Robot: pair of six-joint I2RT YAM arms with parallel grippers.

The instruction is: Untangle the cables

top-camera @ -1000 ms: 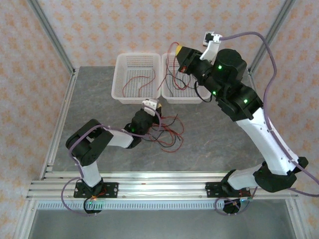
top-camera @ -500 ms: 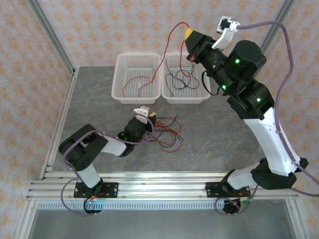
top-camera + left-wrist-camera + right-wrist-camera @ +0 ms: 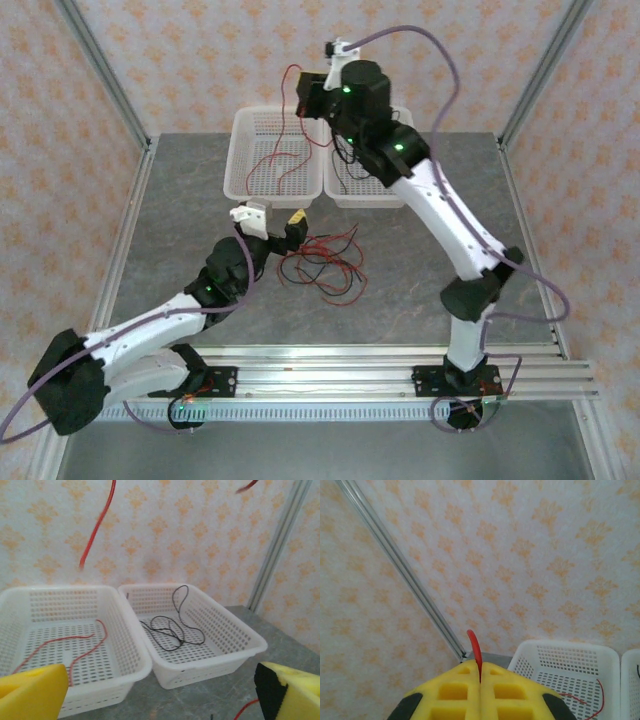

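A tangle of red and black cables (image 3: 325, 262) lies on the grey table in front of the baskets. My left gripper (image 3: 290, 228) sits just to its left, open, with its yellow fingers (image 3: 30, 690) spread wide and nothing between them. My right gripper (image 3: 308, 95) is raised above the left basket (image 3: 238, 150), shut on a red cable (image 3: 474, 650). That red cable (image 3: 298, 128) hangs down toward the basket and also crosses the top of the left wrist view as a red strand (image 3: 97, 522).
Two white perforated baskets stand side by side at the back. The left basket (image 3: 125, 630) holds a red cable (image 3: 82, 650). The right basket (image 3: 240, 635) holds a black cable (image 3: 172, 630). Aluminium frame posts and patterned walls close in the table.
My right arm has swung left from over the right basket to over the left one, carrying the red cable. My left gripper has opened and its arm has shifted.
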